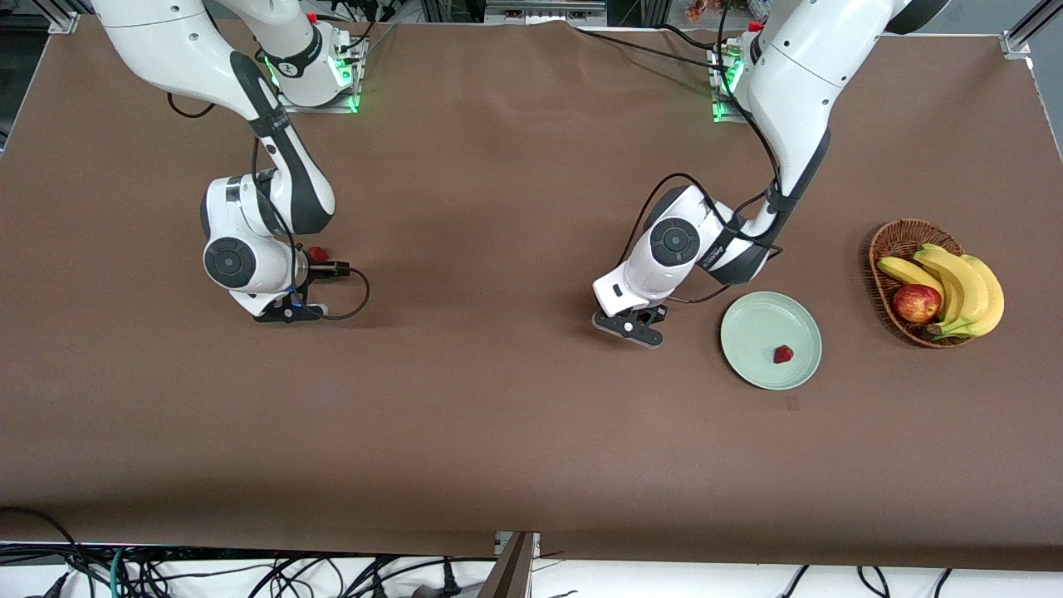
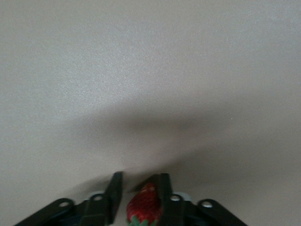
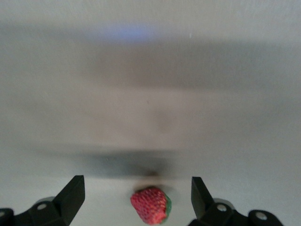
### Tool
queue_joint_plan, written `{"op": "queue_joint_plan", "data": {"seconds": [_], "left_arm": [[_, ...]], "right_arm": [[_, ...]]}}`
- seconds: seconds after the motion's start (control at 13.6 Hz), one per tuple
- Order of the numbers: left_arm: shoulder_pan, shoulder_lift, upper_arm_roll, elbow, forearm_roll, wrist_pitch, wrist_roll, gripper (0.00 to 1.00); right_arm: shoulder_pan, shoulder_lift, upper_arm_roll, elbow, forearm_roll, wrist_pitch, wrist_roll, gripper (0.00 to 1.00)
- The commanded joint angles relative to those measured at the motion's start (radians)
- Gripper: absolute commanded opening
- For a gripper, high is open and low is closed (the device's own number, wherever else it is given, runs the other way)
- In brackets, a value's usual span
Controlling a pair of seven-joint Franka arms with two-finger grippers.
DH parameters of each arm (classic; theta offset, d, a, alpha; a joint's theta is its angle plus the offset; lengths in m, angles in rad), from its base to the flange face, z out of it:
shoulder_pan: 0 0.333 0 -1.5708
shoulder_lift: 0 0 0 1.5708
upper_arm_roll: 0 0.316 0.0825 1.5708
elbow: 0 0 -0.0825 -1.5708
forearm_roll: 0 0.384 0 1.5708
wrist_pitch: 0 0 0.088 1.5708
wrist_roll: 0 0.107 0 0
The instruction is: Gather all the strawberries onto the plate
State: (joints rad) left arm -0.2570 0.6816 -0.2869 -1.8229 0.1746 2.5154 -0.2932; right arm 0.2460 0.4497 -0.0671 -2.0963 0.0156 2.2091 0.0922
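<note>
The pale green plate (image 1: 751, 324) lies toward the left arm's end of the table, with one strawberry (image 1: 783, 355) on it. My left gripper (image 1: 629, 309) is low over the table beside the plate, on the side toward the right arm's end. In the left wrist view it (image 2: 139, 180) is closing on a second strawberry (image 2: 143, 207), which is hidden in the front view. My right gripper (image 1: 306, 270) is low near the right arm's end. In the right wrist view it (image 3: 136, 184) is open, with a third strawberry (image 3: 150, 205) on the table between its fingers; this berry also shows in the front view (image 1: 318, 253).
A brown wicker basket (image 1: 893, 237) stands beside the plate toward the left arm's end. It holds bananas (image 1: 967, 291) and a red apple (image 1: 916, 303). The table is covered with a brown cloth (image 1: 465, 249).
</note>
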Motion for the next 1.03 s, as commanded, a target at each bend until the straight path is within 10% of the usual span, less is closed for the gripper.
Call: {"op": "queue_joint_plan", "data": {"seconds": [0.0, 0.44, 0.81, 0.95], "left_arm": [[0.015, -0.045, 0.003, 0.007, 0.031, -0.045, -0.003, 0.00], [0.201, -0.111, -0.006, 0.105, 0.029, -0.338, 0.433, 0.00], [0.387, -0.099, -0.003, 0.093, 0.031, -0.333, 0.773, 0.00], [0.390, -0.089, -0.005, 0.088, 0.029, -0.326, 0.772, 0.19]], "right_arm": [[0.001, -0.051, -0.022, -0.073, -0.003, 0.020, -0.058, 1.00], [-0.001, -0.043, -0.022, -0.085, 0.000, 0.032, -0.058, 0.45], [-0.002, -0.034, -0.022, -0.079, 0.003, 0.038, -0.058, 0.23], [-0.001, -0.026, -0.005, -0.024, 0.017, 0.037, -0.037, 0.20]]}}
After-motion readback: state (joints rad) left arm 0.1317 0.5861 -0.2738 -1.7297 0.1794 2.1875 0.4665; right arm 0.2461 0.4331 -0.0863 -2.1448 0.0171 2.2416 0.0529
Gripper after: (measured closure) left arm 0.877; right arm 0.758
